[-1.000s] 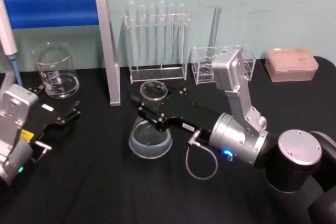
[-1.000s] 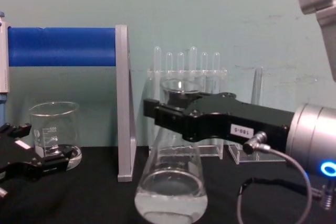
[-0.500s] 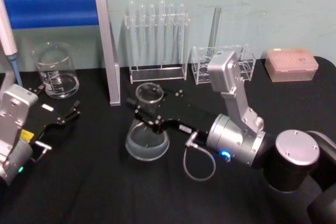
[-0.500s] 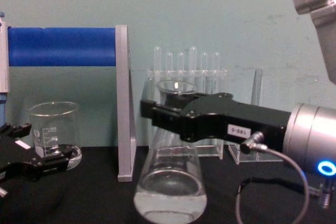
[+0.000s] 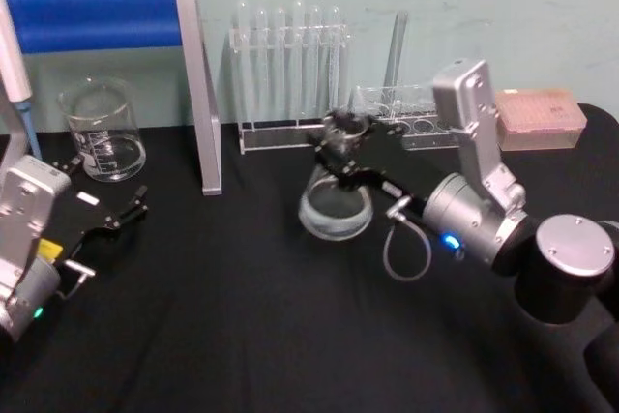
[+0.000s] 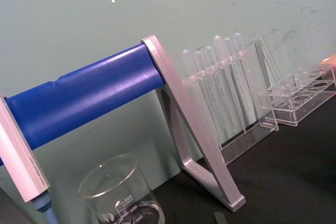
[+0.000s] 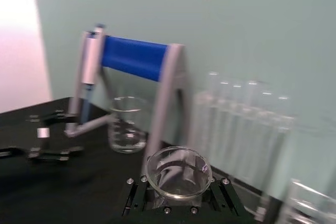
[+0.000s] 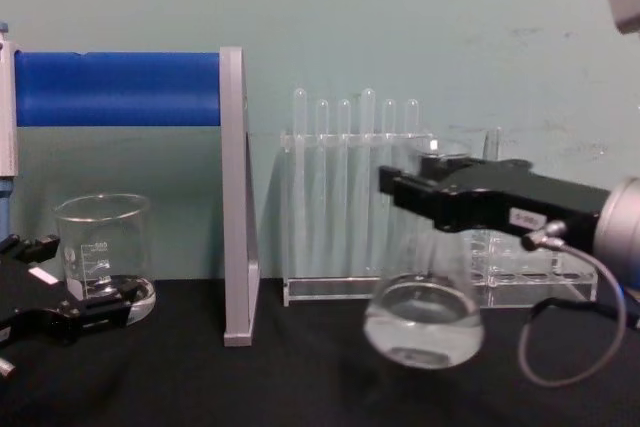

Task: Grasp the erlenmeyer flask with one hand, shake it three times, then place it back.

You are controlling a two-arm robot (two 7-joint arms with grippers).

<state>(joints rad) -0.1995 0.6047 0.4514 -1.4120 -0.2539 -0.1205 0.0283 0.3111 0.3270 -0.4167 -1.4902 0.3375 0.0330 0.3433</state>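
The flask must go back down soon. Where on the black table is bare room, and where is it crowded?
Bare: the black table's front middle, between the open left gripper and the right gripper holding the clear conical flask. Crowded: the back edge, with glass beaker, blue-barred stand, test-tube rack.

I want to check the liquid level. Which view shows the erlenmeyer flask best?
Chest view: the erlenmeyer flask appears side-on, liquid visible, neck in the right claw. Head view looks down on it; right wrist view catches its rim.
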